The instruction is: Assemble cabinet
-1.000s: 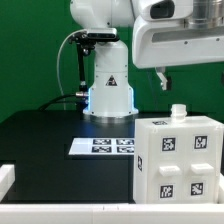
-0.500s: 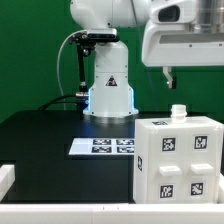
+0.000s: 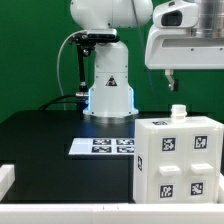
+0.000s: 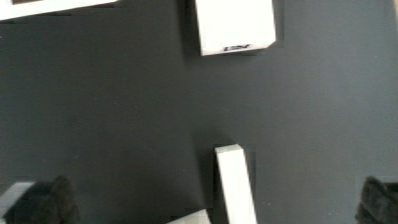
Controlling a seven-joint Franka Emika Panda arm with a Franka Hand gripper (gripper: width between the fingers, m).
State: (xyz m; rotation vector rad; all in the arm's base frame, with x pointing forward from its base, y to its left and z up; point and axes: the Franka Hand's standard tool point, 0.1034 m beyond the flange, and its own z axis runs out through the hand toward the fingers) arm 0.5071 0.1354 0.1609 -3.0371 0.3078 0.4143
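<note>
The white cabinet box (image 3: 178,160) stands at the exterior view's lower right, with marker tags on its faces and a small white knob (image 3: 178,112) on top. My gripper (image 3: 168,82) hangs high above and behind it, empty. In the wrist view the gripper (image 4: 214,203) is open wide, with a dark fingertip at each side edge (image 4: 43,200). A narrow white piece (image 4: 231,185) stands edge-on between the fingers, well below them. A flat white panel (image 4: 237,26) lies on the black table further off.
The marker board (image 3: 103,146) lies on the black table in front of the robot base (image 3: 108,85). A white rail (image 3: 8,178) runs along the near edge. Another white piece (image 4: 54,6) shows at the wrist view's corner.
The gripper has moved steadily toward the exterior view's right, staying at about the same height. The cabinet box has not moved.
</note>
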